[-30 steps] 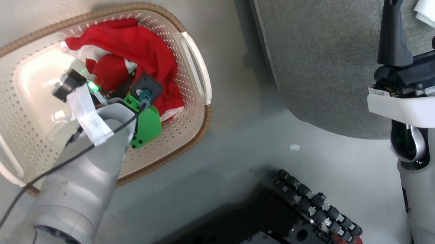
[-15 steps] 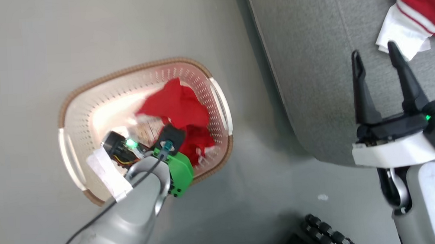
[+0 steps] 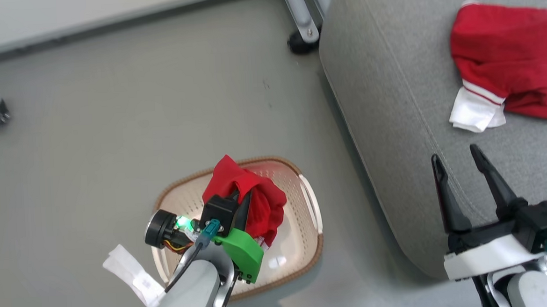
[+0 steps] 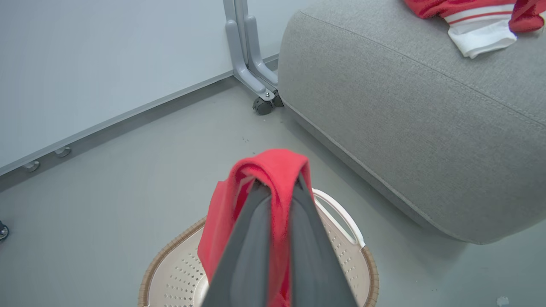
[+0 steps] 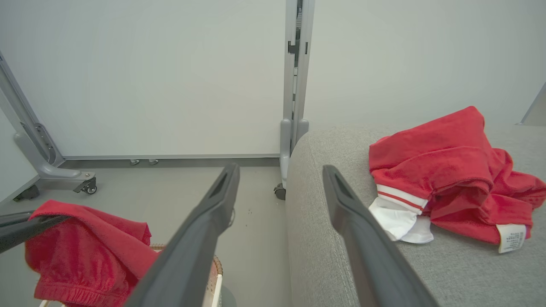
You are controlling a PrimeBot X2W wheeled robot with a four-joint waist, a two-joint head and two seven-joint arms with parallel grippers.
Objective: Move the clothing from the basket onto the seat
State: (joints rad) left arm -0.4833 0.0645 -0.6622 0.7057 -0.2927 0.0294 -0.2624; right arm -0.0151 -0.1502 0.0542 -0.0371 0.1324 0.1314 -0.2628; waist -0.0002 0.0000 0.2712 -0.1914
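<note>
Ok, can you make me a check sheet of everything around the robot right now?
Surface: grey floor, basket standing on it.
Job's things: hanging red garment over the basket; second red garment lying on the sofa.
Clutter: nothing seen.
Grippers: left gripper shut on the hanging red garment; right gripper open, by the sofa edge.
Cables: black cable along the left arm.
Surroundings: white wall panels, grey wheeled frame leg.

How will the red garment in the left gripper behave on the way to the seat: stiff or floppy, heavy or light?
Probably floppy: the red garment drapes over the shut left gripper and hangs in folds above the basket. Likely light, since a narrow pinch holds all of it. It might slip, as most cloth hangs loose outside the grip.
</note>
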